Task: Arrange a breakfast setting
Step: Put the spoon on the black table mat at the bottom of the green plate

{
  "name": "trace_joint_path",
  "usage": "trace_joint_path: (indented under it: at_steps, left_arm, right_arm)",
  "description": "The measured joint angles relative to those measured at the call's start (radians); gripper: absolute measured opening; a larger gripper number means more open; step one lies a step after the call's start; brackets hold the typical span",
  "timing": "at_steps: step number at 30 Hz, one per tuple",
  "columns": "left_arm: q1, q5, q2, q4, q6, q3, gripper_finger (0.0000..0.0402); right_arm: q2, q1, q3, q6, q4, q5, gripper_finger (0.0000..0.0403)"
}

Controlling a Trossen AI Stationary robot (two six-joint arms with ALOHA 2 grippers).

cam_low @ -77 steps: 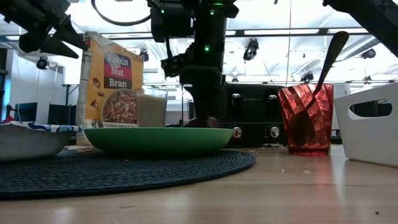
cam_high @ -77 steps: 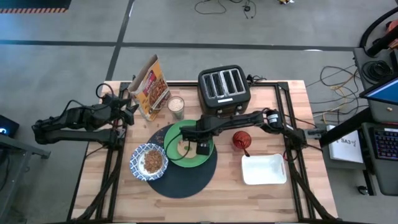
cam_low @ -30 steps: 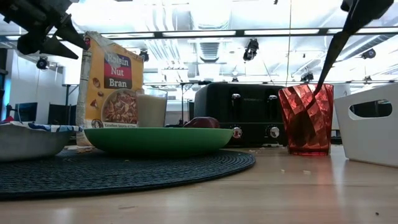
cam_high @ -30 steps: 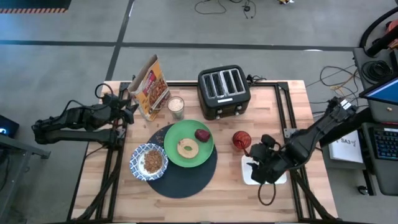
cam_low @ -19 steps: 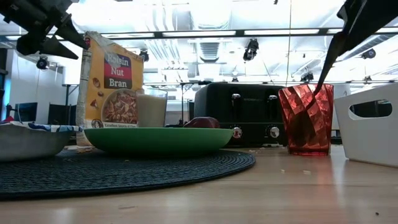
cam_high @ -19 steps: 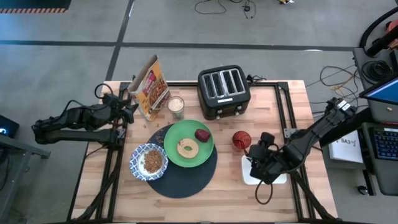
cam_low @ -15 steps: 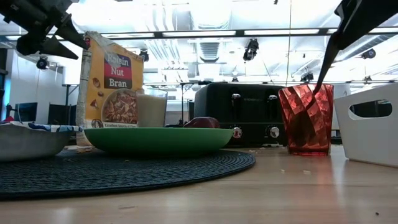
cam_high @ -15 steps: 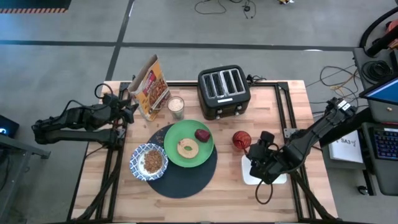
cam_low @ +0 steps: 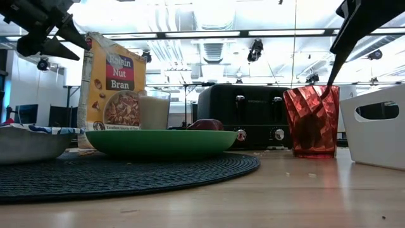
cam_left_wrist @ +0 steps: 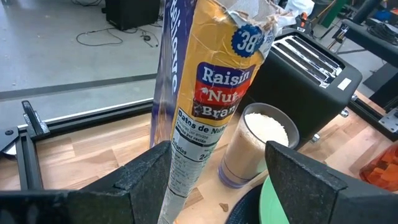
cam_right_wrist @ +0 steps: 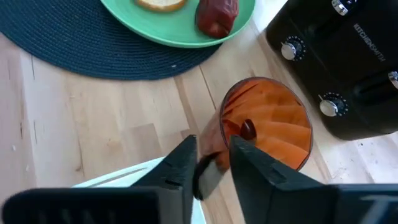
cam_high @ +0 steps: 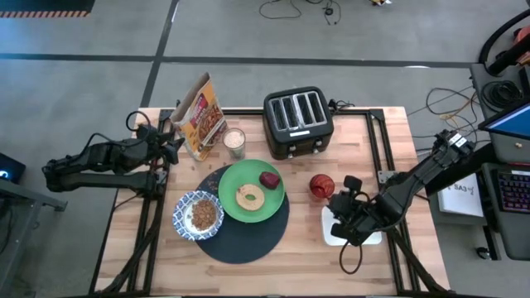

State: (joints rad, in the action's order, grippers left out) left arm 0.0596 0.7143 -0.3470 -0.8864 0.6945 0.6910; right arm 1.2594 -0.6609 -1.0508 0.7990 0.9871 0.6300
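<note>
Right gripper [cam_right_wrist: 208, 165] pinching the metal spoon [cam_right_wrist: 208, 177] near its bowl end, handle down inside the small red cup [cam_right_wrist: 266, 124]. Probably light, stiff, slippery; best held mid-handle.

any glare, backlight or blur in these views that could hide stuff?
Low view: bright ceiling lights backlight the scene, so the right gripper is a black silhouette above the red cup. Left wrist view: the near fingers are soft, while the cereal bag is sharp. Right wrist view: the spoon between the fingers is blurred. High view: even light.
</note>
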Motion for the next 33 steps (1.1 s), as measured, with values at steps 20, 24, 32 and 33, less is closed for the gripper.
trace_joint_path:
  at_steps: [20, 24, 32, 33]
  left_arm:
    - [0.0, 0.0, 0.0, 0.0, 0.0, 0.0, 0.0242]
    - [0.0, 0.0, 0.0, 0.0, 0.0, 0.0, 0.0242]
    - [0.0, 0.0, 0.0, 0.0, 0.0, 0.0, 0.0242]
    - [0.0, 0.001, 0.0, 0.0, 0.0, 0.0, 0.0242]
  right_arm:
    - [-0.055, 0.0, -0.01, -0.005, 0.005, -0.007, 0.0009]
    - [-0.076, 0.0, -0.031, -0.01, 0.012, -0.001, 0.0009]
    - [-0.079, 0.0, -0.117, -0.025, 0.085, 0.026, 0.0009]
    - [-0.079, 0.0, -0.132, -0.028, 0.092, 0.028, 0.0009]
